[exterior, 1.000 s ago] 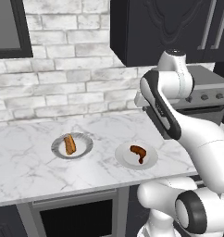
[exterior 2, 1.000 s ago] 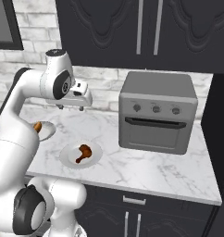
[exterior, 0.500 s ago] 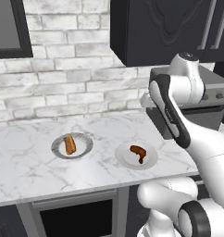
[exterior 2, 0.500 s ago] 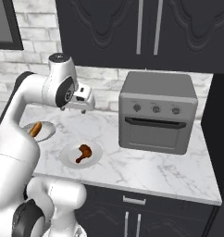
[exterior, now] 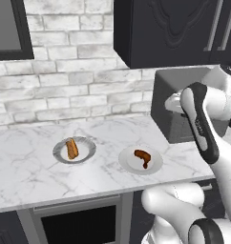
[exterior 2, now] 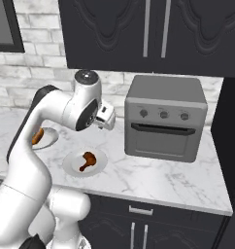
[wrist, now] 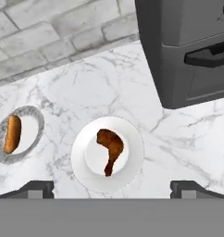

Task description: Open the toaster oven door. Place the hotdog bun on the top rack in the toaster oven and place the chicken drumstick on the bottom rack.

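The toaster oven door (wrist: 197, 69) is closed, its bar handle (wrist: 208, 56) up and right of the wide-spread, empty fingers (wrist: 37, 189). The chicken drumstick (wrist: 110, 149) on its white plate (wrist: 132, 162) lies between and just beyond them. The hotdog bun (wrist: 12, 133) on a grey plate (wrist: 33, 125) sits beyond the left finger, on the marble counter (wrist: 100, 88).

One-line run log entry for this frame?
phase: approach | gripper: open, empty, in the air left of toaster oven | toaster oven door: shut | hotdog bun: on its plate | chicken drumstick: on its plate
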You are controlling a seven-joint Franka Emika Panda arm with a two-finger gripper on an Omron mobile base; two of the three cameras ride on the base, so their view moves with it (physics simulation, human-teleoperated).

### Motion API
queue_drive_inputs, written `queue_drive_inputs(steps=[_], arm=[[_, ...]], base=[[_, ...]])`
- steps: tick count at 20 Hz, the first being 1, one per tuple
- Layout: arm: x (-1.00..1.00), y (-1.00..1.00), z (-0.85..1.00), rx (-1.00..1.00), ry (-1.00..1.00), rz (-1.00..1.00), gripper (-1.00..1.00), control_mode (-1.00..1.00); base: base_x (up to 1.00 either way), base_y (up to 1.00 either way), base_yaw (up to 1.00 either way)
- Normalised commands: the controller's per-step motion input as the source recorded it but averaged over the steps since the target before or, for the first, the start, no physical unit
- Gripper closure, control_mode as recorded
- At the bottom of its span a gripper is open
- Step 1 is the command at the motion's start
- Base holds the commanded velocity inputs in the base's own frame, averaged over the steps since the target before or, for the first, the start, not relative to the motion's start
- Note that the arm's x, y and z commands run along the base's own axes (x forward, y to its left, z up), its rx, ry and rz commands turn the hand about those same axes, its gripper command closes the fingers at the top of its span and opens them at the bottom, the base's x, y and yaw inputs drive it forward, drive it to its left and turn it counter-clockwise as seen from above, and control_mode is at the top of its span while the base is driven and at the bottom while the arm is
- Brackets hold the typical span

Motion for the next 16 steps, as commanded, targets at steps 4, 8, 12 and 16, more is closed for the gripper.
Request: queue_drive_inputs(steps=[4,8,12,16], arm=[[-0.34,-0.81,0.00,0.26,-0.02,-0.22,-1.00,-1.00],[-0.17,-0.63,-0.01,0.21,0.00,-0.24,-1.00,-1.00],[-0.10,-0.46,-0.01,0.21,0.00,-0.19,-1.00,-1.00],[-0.09,-0.41,-0.01,0.23,0.00,-0.20,-1.00,-1.00]], base=[[0.00,0.00,0.00],[0.00,0.00,0.00],[0.00,0.00,0.00],[0.00,0.00,0.00]])
